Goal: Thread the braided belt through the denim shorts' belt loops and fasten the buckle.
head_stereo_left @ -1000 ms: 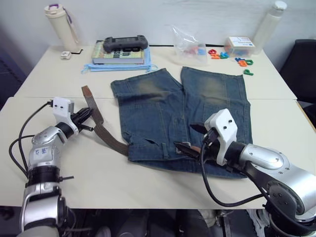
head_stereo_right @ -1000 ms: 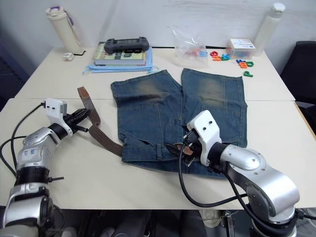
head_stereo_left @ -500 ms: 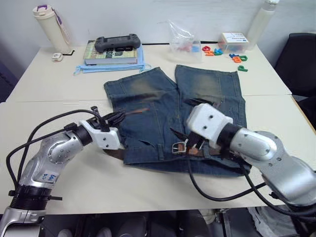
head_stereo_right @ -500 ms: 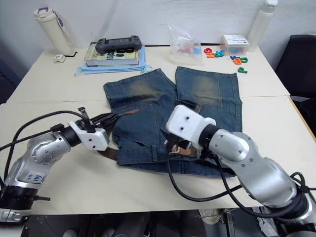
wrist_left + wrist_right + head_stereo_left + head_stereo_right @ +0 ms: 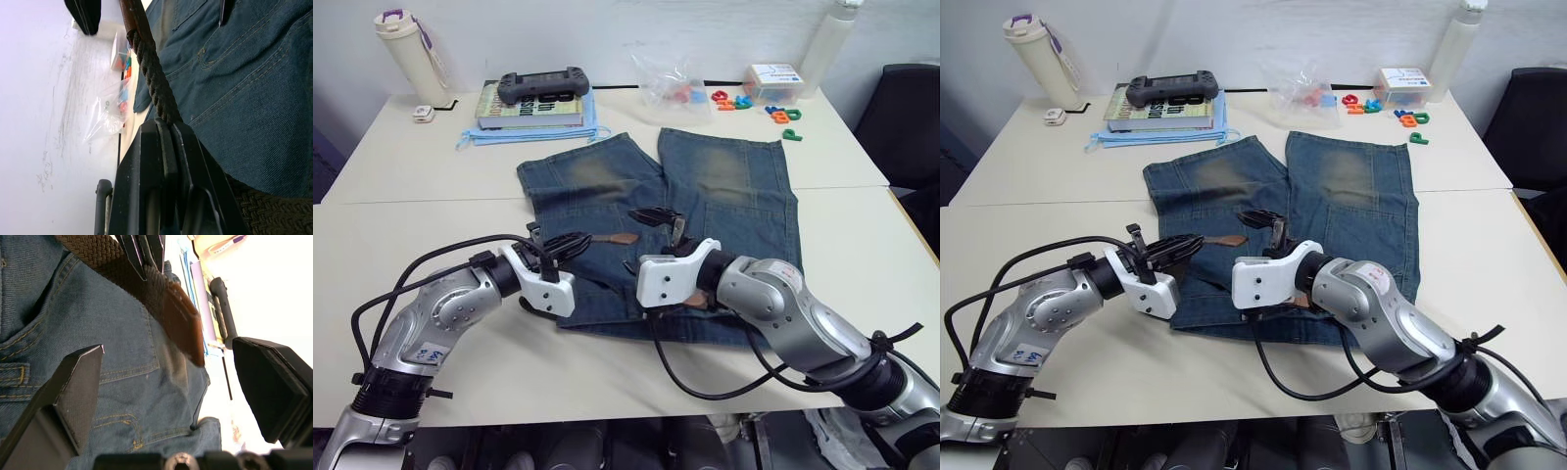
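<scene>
Denim shorts (image 5: 705, 211) spread across two pale tables (image 5: 401, 225) before a white wall (image 5: 568, 34).
Left gripper (image 5: 576, 242) pinches the braided belt (image 5: 615, 239) above the shorts; right gripper (image 5: 651, 240) gapes just beside its tip.

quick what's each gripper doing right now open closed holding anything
Left gripper: closed on the braided belt near its tip, over the denim shorts.
Right gripper: open, holding nothing.
</scene>
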